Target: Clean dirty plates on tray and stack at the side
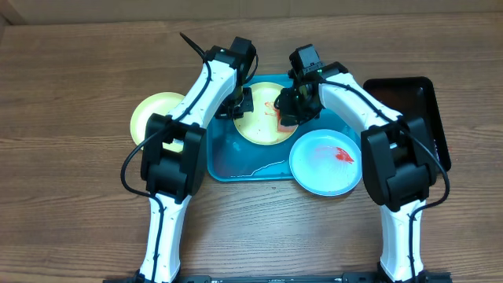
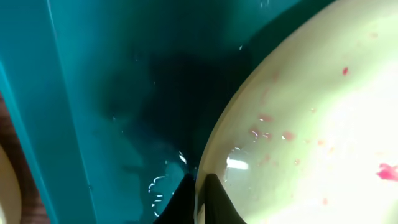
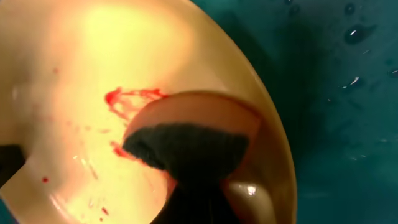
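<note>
Turquoise tray (image 1: 228, 161) sits mid-table toward the far edge, and the scrub is on! The left gripper (image 1: 238, 104) has its jaws pinched on the rim of the cream-centred plate (image 1: 263, 132), which lies in the tray. The right gripper (image 1: 289, 110), jaws closed around a dark scrub pad (image 3: 186, 149), presses the pad onto the plate's floor beside a red sauce smear (image 3: 134, 96). So this plate looks only partly cleaned. The pale blue plate (image 1: 318, 174) overhangs the tray's near right corner, and it is smeared red too. The green-rimmed plate (image 1: 153, 116) lies on the table just left of the tray, looking clean. By my count that's one done, one in hand and one to go, with the stack barely begun.
</note>
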Motion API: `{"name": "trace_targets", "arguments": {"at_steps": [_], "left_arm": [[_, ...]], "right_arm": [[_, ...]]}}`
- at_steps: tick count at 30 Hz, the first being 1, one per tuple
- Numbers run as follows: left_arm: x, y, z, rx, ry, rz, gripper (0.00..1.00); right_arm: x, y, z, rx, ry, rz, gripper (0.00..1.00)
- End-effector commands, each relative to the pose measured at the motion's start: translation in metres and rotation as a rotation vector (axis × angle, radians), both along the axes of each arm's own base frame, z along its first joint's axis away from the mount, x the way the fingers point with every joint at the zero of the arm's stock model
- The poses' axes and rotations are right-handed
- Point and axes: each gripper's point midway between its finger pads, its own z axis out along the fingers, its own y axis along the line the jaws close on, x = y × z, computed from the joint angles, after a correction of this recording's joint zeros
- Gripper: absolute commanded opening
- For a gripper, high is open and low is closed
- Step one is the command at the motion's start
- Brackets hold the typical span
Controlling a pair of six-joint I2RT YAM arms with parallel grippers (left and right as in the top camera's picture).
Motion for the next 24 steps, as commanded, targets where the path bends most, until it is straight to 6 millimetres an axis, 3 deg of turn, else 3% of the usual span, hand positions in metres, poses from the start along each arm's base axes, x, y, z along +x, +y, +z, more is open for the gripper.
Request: {"name": "trace_targets", "arguments": {"at_steps": [1, 5, 12, 17, 20, 24], "left_arm": [[-0.015, -0.002, -0.01, -0.016, 0.05, 0.004, 0.04], [-0.014, -0.007, -0.01, -0.049, 0.051, -0.005, 0.04], [-0.014, -0.015, -0.01, -0.093, 0.056, -0.021, 0.04], [-0.015, -0.016, -0.01, -0.097, 0.058, -0.028, 0.04], [-0.015, -0.016, -0.01, -0.097, 0.058, -0.028, 0.04], [-0.015, -0.016, -0.01, -0.097, 0.06, -0.035, 0.04]], "right_arm": [[-0.009, 0.004, -0.025, -0.004, 0.06, -0.006, 0.04], [-0.016, 0.023, -0.026, 0.047, 0.077, 0.031, 0.04], [-0.038, 0.08, -0.015, 0.175, 0.085, 0.144, 0.04], [-0.054, 0.109, -0.013, 0.191, 0.09, 0.165, 0.04], [-0.045, 0.115, -0.01, 0.216, 0.068, 0.125, 0.04], [-0.017, 0.106, -0.006, 0.229, 0.006, 0.042, 0.04]]}}
